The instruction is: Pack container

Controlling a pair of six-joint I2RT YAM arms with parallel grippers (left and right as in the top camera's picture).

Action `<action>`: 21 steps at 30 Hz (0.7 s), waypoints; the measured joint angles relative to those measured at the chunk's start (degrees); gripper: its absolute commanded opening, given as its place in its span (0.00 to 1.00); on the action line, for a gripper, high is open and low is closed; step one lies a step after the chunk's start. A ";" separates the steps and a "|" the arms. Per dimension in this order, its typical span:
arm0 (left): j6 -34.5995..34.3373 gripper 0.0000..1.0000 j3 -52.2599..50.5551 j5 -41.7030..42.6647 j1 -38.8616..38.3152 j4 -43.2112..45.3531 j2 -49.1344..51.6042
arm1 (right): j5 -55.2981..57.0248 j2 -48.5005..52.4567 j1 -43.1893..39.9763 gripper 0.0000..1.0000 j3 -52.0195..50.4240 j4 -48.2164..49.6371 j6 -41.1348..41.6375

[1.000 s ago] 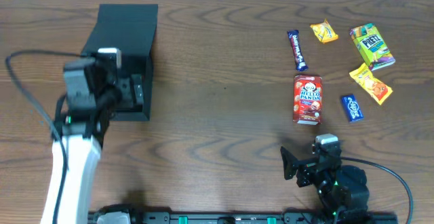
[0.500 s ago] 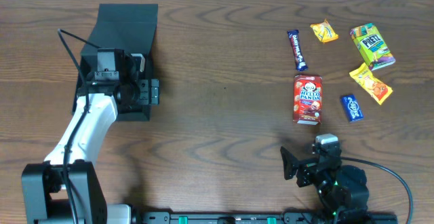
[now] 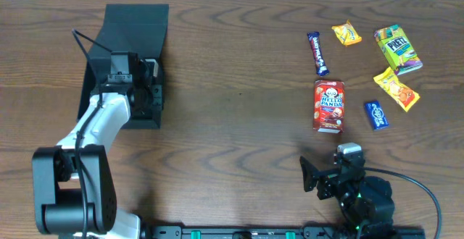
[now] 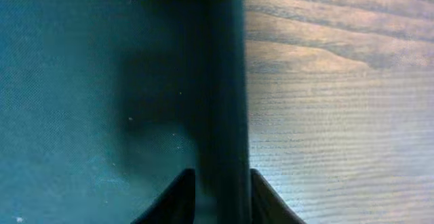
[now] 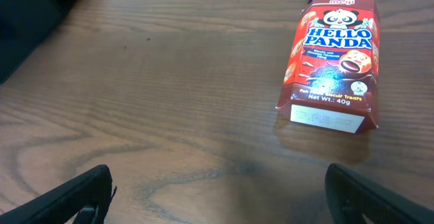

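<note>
Overhead view: at the left of the wooden table (image 3: pixel 232 87) sat the container (image 3: pixel 136 22), a dark teal-black cardboard box with its flap lid open at the far side. My left gripper (image 3: pixel 155 96) met the box at its right wall. In the left wrist view its fingers (image 4: pixel 178 197) were clamped on that wall, one inside and one outside. Right of centre, near the front edge, my right gripper (image 5: pixel 227 200) rested with its fingers wide apart, holding nothing. Just beyond it lay a red Hello Panda box (image 3: pixel 328 106). Farther off were a dark candy bar (image 3: pixel 317 53), a yellow packet (image 3: pixel 346 33), a blue packet (image 3: pixel 375 114), an orange-yellow packet (image 3: pixel 396 88) and a green Pretz box (image 3: pixel 398 49).
</note>
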 measured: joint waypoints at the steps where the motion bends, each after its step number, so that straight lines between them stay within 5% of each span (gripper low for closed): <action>1: -0.09 0.06 0.00 0.00 0.00 0.09 0.02 | 0.00 0.00 0.00 0.99 0.00 0.00 0.00; 13: -7.61 0.06 0.00 -1.29 -2.19 5.05 0.02 | 0.02 0.00 0.00 0.99 0.00 0.00 0.00; 21: -18.99 0.06 0.00 -3.56 -14.45 13.81 0.02 | 0.00 0.00 0.00 0.99 0.00 0.00 0.00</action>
